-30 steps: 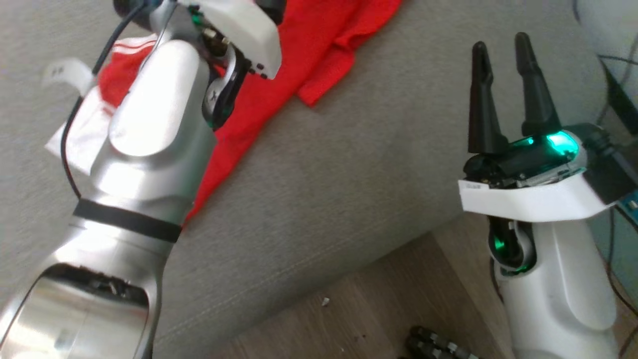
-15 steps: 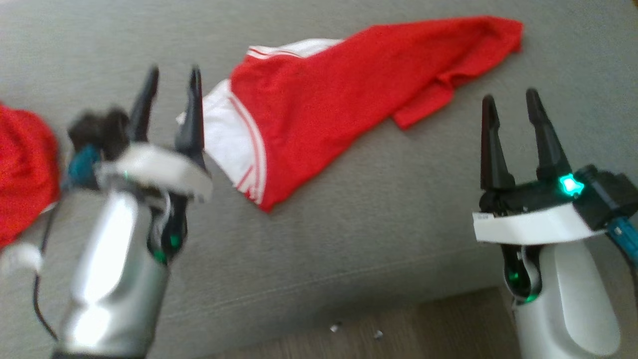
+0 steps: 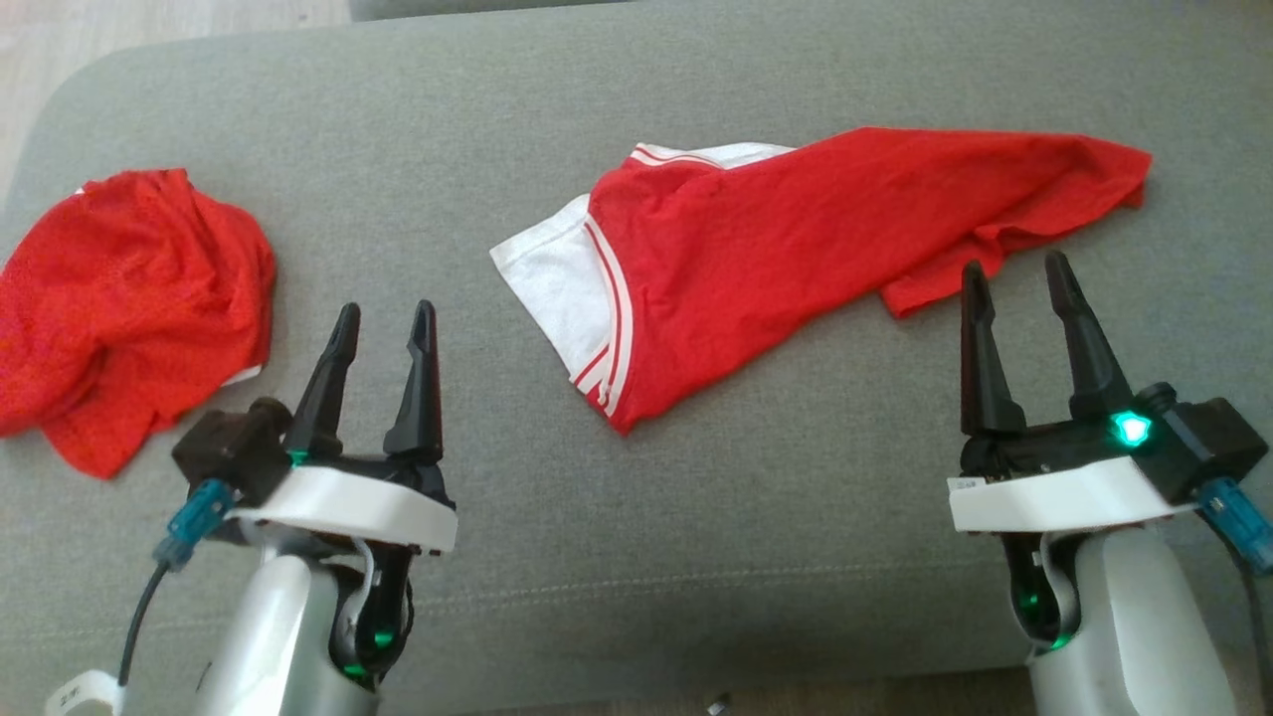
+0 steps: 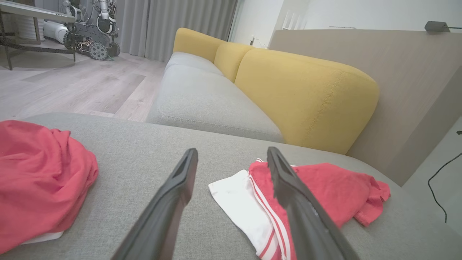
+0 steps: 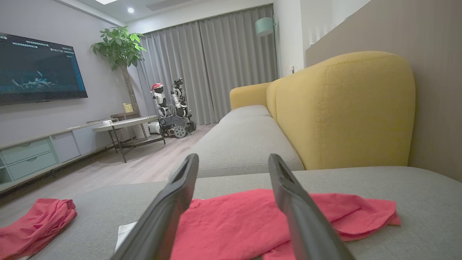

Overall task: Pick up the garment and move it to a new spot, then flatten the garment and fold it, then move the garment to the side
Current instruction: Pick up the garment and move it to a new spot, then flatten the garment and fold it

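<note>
- Two garments: one red-and-white garment (image 3: 796, 259), one crumpled red garment (image 3: 129, 298).
- One grey sofa seat (image 3: 696, 517) beneath them.
- Two grippers, left gripper (image 3: 387, 310) and right gripper (image 3: 1014, 264), with two dark fingers (image 3: 1084, 338) each.
- One television (image 5: 39, 68), one potted plant (image 5: 119, 47).

I saw one grey fabric cushion (image 3: 696, 517) carrying everything, its woven cover smooth, with a stitched seam (image 3: 696, 580) running along its near edge. Two pieces of clothing lay directly on it. The red-and-white garment (image 3: 796, 249) lay roughly flat, stretched lengthwise across the cushion. Its white panel (image 3: 552, 283), edged with red stripes, was turned out at its left end, and its red body was wrinkled toward its right end. Well to the left of that garment, and not touching it, a crumpled red garment (image 3: 129, 298) sat bunched in a heap. Grey fabric showed between the two, and from the red-and-white garment down to the seam.
</note>
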You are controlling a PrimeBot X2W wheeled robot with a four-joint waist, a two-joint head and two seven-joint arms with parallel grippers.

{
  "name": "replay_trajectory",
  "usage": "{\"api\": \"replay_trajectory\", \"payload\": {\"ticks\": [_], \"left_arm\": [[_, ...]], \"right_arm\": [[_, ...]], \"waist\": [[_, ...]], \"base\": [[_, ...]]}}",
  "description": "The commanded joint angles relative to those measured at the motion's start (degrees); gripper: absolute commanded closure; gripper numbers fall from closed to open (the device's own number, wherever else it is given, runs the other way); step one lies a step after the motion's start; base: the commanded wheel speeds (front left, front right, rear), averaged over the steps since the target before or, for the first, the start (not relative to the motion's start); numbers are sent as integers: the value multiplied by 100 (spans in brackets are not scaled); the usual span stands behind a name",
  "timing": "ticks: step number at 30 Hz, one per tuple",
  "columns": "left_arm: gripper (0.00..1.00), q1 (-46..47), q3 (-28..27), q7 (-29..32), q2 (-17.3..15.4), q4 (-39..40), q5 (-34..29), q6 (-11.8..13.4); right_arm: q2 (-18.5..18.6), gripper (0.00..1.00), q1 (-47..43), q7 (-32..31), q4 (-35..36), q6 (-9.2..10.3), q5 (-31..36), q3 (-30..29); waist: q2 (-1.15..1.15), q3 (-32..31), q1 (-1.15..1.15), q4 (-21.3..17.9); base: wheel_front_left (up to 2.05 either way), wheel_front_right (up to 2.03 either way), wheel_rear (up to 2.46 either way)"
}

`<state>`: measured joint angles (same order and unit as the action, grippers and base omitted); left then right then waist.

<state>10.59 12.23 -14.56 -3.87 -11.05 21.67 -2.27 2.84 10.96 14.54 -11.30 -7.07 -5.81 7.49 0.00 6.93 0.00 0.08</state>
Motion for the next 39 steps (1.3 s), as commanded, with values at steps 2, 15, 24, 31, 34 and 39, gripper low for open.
{"api": "replay_trajectory", "payload": {"ticks": [2,15,24,31,34,39], "left_arm": [[0,165,-206,-43,3,229,-93,-70],[0,522,-164,-39,52,-204,-292,-151],[0,1507,11,376,-140,-812,-541,-152],[0,2355,-15,940,-343,-1630,-646,-4],[0,2617,9,1057,-463,-1994,-766,88],[0,2901,70,1085,-611,-2540,-894,134]], "right_arm": [[4,0,91,46,174,-42,44,170],[4,0,296,46,286,-42,-136,478],[4,0,506,46,447,-42,-325,811],[4,0,650,46,516,-42,-490,996],[4,0,669,46,541,-42,-547,1027],[4,0,677,46,551,-42,-599,1052]], "waist": [[0,-14,0,-4],[0,376,0,-509],[0,931,0,-1059],[0,1256,0,-1471],[0,1321,0,-1589],[0,1369,0,-1705]], "base": [[0,0,0],[0,0,0],[0,0,0],[0,0,0],[0,0,0],[0,0,0]]}}
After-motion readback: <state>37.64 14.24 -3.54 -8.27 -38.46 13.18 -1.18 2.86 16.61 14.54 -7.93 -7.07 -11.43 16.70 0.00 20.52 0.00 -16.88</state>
